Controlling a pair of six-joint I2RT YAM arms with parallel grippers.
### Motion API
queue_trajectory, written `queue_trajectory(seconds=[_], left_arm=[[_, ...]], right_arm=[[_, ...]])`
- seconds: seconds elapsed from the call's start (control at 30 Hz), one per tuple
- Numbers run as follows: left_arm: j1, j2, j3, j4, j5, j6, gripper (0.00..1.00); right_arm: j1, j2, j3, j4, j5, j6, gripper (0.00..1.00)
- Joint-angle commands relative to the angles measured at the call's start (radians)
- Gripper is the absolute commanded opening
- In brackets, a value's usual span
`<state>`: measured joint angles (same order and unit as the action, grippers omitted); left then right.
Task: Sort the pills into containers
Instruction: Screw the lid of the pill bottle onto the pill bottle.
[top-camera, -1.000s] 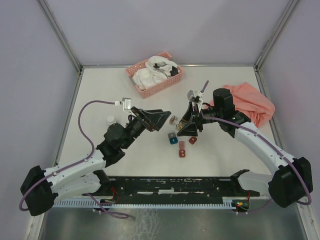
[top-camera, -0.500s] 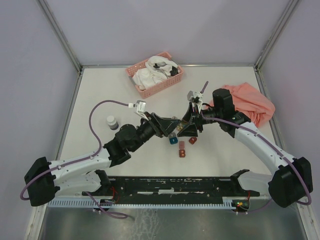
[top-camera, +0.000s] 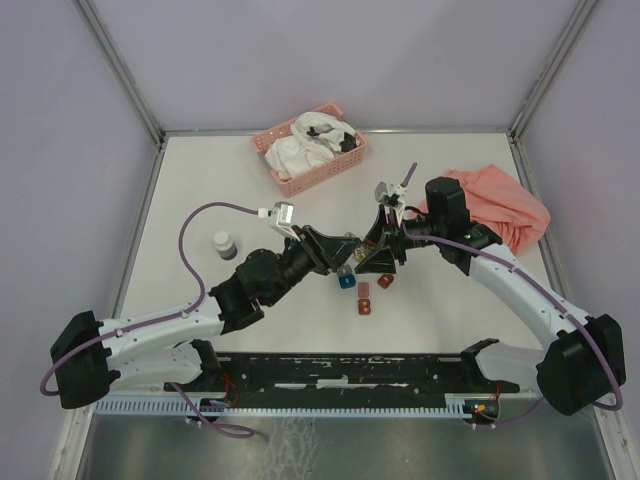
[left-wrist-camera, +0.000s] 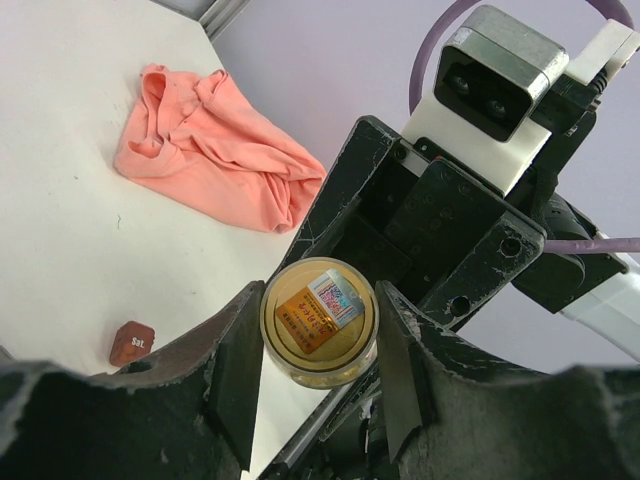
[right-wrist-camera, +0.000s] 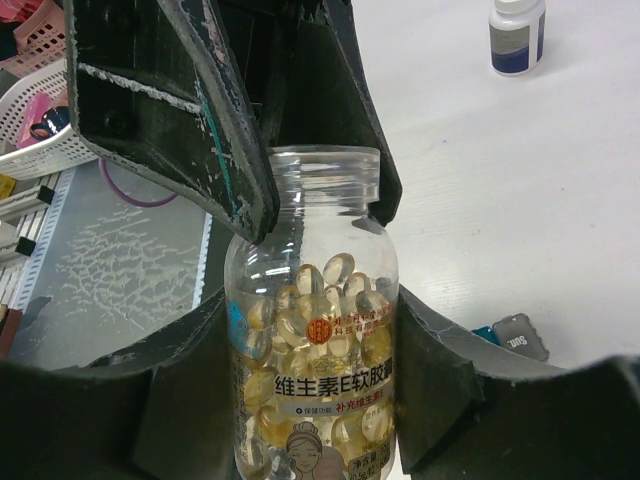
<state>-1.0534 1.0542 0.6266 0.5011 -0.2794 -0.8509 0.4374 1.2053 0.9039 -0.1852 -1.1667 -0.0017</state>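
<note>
We see the jar (right-wrist-camera: 310, 330) grasped around its labelled body by the right gripper (right-wrist-camera: 312, 425), with one finger pressed to each side. The pills (right-wrist-camera: 300, 300), yellowish-amber capsules, fill the jar between those fingers, reaching just under its clear threaded neck. The left gripper (left-wrist-camera: 320, 335) meets the jar from the opposite end. Its two black fingers lie against both sides of the neck and clasp it, so both grippers hold the jar at once. From the left wrist we look straight at the jar's round end, framed by the left fingers, with the right gripper's body directly beyond it.

The containers sit on the table (top-camera: 200, 200), close under the place where the two grippers meet. The teal box (top-camera: 347, 282) and the grey box (right-wrist-camera: 520, 335) lie just beside each other, a little past the right gripper's outer finger. A dark red box (left-wrist-camera: 132, 342) marked "Sat." lies below and outside the left gripper's left finger, and a second dark red box (top-camera: 364, 298) lies near the teal one.

A pink cloth (left-wrist-camera: 215, 150) is crumpled well beyond the left fingertips, behind the right gripper's wrist. A small bottle (top-camera: 225, 244) with a white cap stands behind the left gripper, beside its forearm. A pink basket (top-camera: 310, 150) stands well apart from both grippers.
</note>
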Motion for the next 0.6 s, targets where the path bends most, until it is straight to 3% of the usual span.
queue_trajectory(seconds=[0.0,0.1,0.23,0.4,0.47,0.57], left_arm=[[-0.007,0.007,0.040,0.041,0.003,0.019,0.32],[-0.008,0.007,0.001,0.165,0.093,0.098,0.29],[0.007,0.022,-0.055,0.370,0.320,0.243,0.28],[0.047,0.044,-0.042,0.415,0.459,0.282,0.29],[0.054,0.037,-0.037,0.402,0.436,0.270,0.41],[0.054,0.011,-0.045,0.352,0.351,0.242,0.74]], right_arm=[[-0.002,-0.017,0.025,0.025,-0.004,-0.005,0.02],[-0.003,-0.010,0.025,0.043,-0.020,0.017,0.02],[-0.002,-0.006,0.017,0.083,-0.038,0.059,0.02],[-0.002,-0.010,0.015,0.087,-0.036,0.060,0.02],[-0.003,-0.014,0.015,0.086,-0.035,0.059,0.02],[-0.002,-0.016,0.015,0.084,-0.035,0.056,0.02]])
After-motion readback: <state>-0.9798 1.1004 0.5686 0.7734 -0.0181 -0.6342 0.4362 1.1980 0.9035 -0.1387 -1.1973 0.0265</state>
